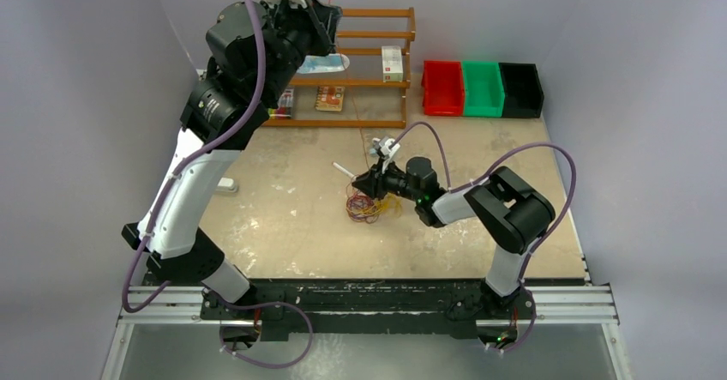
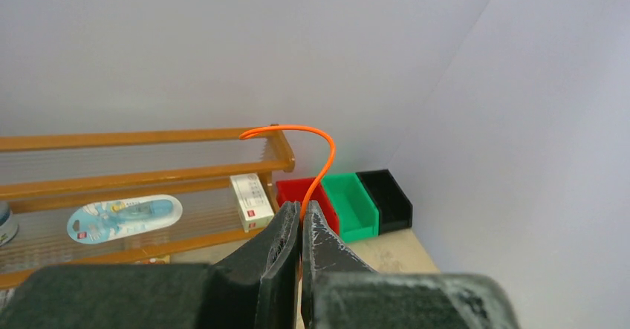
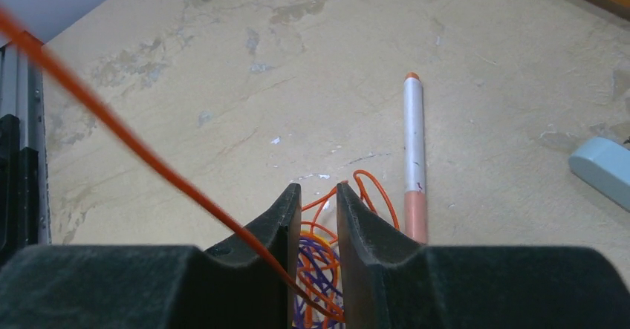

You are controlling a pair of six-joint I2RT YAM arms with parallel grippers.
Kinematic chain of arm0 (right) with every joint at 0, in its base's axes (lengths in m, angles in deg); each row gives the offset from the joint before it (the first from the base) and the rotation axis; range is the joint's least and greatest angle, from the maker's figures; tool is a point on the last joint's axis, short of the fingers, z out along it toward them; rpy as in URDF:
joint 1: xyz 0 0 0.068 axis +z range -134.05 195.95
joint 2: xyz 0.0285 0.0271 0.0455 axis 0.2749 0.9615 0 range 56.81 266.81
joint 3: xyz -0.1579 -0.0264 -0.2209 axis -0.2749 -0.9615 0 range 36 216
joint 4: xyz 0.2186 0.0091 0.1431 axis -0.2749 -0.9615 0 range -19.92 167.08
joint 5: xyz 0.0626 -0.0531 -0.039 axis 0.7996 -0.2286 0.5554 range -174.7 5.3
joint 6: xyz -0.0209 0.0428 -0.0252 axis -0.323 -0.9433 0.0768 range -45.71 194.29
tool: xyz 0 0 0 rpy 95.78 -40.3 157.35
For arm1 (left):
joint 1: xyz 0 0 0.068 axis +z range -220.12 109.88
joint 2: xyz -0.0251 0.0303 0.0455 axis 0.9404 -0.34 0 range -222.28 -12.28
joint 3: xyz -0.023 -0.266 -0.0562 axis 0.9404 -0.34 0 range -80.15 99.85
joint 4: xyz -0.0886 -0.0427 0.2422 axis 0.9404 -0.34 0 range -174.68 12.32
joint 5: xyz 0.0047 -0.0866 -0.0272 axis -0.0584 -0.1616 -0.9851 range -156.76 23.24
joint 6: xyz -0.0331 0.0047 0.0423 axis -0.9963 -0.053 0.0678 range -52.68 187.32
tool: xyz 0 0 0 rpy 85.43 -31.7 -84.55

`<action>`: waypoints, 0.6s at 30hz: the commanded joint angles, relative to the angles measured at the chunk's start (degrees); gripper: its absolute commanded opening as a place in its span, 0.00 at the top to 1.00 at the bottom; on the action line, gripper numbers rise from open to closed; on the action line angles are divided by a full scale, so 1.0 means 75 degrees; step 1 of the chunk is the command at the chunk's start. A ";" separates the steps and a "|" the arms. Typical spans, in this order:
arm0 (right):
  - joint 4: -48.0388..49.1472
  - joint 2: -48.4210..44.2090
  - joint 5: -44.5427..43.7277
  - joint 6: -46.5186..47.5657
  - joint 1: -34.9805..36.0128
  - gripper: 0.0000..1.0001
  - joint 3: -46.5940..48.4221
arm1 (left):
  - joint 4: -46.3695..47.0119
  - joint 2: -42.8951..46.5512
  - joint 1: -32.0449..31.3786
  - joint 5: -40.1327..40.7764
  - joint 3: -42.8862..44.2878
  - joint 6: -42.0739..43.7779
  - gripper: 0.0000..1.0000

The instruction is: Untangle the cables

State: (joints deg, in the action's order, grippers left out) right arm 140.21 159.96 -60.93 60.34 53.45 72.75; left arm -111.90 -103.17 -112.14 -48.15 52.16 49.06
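Jaws of the left gripper (image 2: 301,214), raised high at the far left, are pinched shut on an orange cable (image 2: 321,151), while those of the low, outstretched right gripper (image 3: 318,195) are held narrowly apart over the tangled cables (image 3: 319,262) at the middle of the table (image 1: 283,226).

Lighting's flat and soft from overhead, and bright enough. I get only faint shade on the table (image 1: 291,234) beside the arms, no glare. The top view is sharp throughout; the walls (image 1: 77,97) go dull grey toward the edges. Left wrist: the left gripper (image 2: 301,212), right at the lens, is soft, while the shelf (image 2: 148,137) behind is crisp. Right wrist: the orange cable (image 3: 111,117) crossing near the lens is smeared, the right gripper (image 3: 318,191) is fuzzy, and the pen (image 3: 414,143) is sharp.
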 commanded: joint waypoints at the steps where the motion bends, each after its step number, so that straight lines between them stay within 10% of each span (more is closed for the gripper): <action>1: 0.0552 0.0187 -0.0240 -0.0084 0.0034 0.72 -0.0157 | 0.0978 0.0202 0.0033 0.0519 0.0327 0.0378 1.00; 18: 0.0884 0.0230 -0.0710 -0.0466 0.0040 0.66 -0.0758 | 0.3415 -0.0024 0.0025 0.0612 0.0829 0.1290 1.00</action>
State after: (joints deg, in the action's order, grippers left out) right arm 144.30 162.85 -64.03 57.19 53.45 67.77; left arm -94.93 -103.13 -112.14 -43.80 54.83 55.16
